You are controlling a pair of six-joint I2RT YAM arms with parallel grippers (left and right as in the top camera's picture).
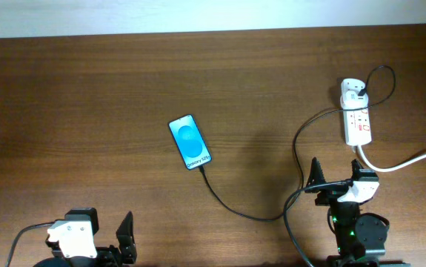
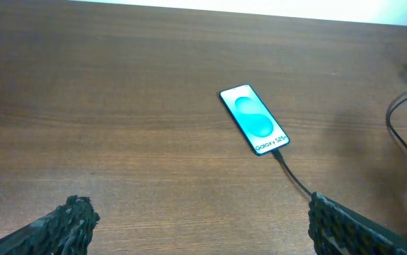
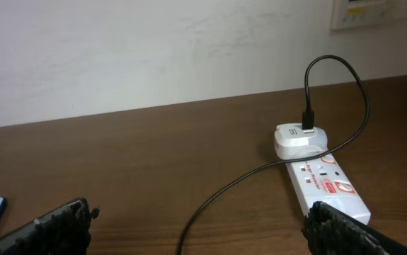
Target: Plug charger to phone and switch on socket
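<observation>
The phone (image 1: 190,142) lies flat mid-table, its blue screen lit with dark "Galaxy S25" text; it also shows in the left wrist view (image 2: 254,119). The charger's thin black cable (image 1: 235,207) runs from the phone's near end to the white adapter (image 1: 352,91), which sits plugged into the far end of the white socket strip (image 1: 358,123). In the right wrist view the cable (image 3: 245,176) crosses in front of the adapter (image 3: 299,140) and the strip (image 3: 327,183). My left gripper (image 2: 199,225) is open and empty near the front edge. My right gripper (image 3: 199,225) is open and empty, just short of the strip.
A thick white power cord (image 1: 413,157) leaves the strip's near end and curves off the right edge. A pale wall (image 3: 153,49) stands behind the table's far edge.
</observation>
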